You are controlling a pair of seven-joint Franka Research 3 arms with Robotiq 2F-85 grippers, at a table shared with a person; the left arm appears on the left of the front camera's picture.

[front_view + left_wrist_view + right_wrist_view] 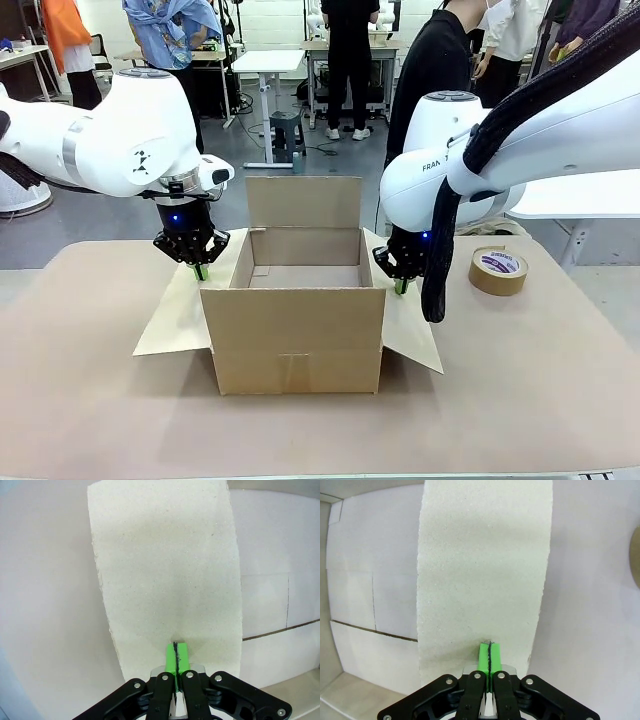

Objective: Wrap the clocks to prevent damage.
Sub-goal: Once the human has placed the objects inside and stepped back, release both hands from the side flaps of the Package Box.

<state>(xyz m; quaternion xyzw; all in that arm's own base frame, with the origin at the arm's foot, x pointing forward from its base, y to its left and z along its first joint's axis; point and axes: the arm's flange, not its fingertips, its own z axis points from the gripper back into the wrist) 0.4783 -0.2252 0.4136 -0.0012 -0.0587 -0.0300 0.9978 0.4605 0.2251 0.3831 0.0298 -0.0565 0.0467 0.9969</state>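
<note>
An open cardboard box (295,340) stands mid-table with its side flaps spread outward. My left gripper (201,270) is shut, its green tips resting on the left flap (175,320). In the left wrist view the closed pads (175,652) press on the pale flap surface (165,565). My right gripper (401,286) is shut too, tips down on the right flap (412,335). The right wrist view shows its gripper (489,650) against that flap (485,565). Neither gripper holds anything. The clocks are out of view.
A roll of brown tape (498,270) lies on the table (100,420) right of the box, and its edge shows in the right wrist view (636,555). The box's rear flap (304,201) stands upright. A person in black (430,70) stands beyond the far edge.
</note>
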